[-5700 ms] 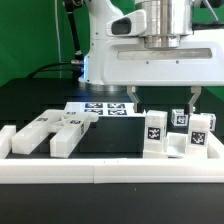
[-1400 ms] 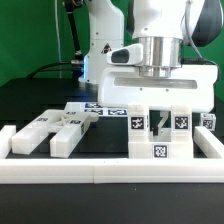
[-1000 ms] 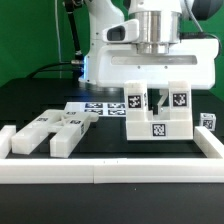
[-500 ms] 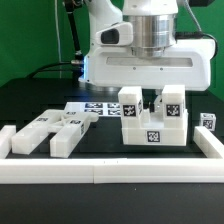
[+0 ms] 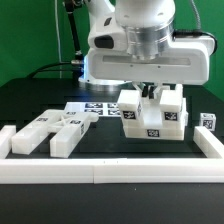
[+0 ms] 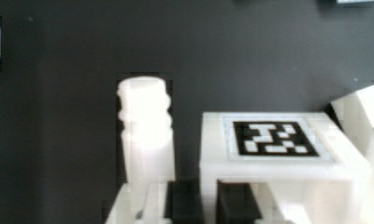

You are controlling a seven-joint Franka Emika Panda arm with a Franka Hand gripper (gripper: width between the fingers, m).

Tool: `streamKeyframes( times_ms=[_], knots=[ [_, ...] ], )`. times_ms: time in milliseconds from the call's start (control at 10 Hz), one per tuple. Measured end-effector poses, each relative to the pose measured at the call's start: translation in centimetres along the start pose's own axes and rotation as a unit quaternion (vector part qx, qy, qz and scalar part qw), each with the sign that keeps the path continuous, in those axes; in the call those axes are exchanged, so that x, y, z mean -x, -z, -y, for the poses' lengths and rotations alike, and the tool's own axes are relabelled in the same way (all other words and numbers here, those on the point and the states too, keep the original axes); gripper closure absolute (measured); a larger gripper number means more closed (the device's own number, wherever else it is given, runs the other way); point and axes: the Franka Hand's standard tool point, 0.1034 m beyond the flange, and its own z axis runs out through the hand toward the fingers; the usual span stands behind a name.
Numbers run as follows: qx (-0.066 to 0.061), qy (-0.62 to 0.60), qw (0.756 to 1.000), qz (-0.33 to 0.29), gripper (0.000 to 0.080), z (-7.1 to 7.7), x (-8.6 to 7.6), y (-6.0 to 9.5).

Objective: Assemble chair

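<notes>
My gripper is shut on a white blocky chair piece and holds it in the air above the black table, slightly tilted. The piece has two raised blocks with a gap between them and several black-and-white tags. In the wrist view the same chair piece shows a tagged top face, with one of its upright bars beside it. The gripper has its dark fingers clamped on a thin wall of it. More white chair pieces lie flat on the table at the exterior view's left.
The marker board lies flat behind the loose pieces. A long low white border rail runs along the front, with a side rail at the exterior view's right. A small tagged white piece stands at the far right.
The gripper has carried the held chair piece toward the exterior view's left, and both have turned a little, so the piece now hangs tilted. The loose pieces have not moved.
</notes>
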Motion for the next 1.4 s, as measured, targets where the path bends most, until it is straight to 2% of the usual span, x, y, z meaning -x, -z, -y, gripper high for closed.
streamKeyframes(
  times_ms=[100, 200, 300, 700, 800, 900, 1000, 1300, 1400],
  knots=[
    [0.003, -0.001, 1.000, 0.021, 0.0764, -0.3, -0.1, -0.2],
    [0.011, -0.007, 0.997, 0.079, 0.0764, -1.0, 0.5, -0.6],
    [0.013, -0.009, 0.995, 0.094, 0.0764, -1.3, -0.2, -0.7],
    [0.025, -0.013, 0.976, 0.216, 0.0764, -2.4, 1.6, -1.4],
    [0.025, -0.017, 0.973, 0.228, 0.0764, -2.7, 1.5, -1.8],
    [0.028, -0.025, 0.965, 0.259, 0.0764, -3.2, 2.0, -2.3],
    [0.035, -0.036, 0.952, 0.301, 0.0764, -4.0, 1.8, -2.9],
    [0.033, -0.033, 0.955, 0.294, 0.0760, -4.0, 1.2, -2.7],
    [0.033, -0.033, 0.955, 0.293, 0.0547, -4.0, 1.2, -2.7]
  ],
)
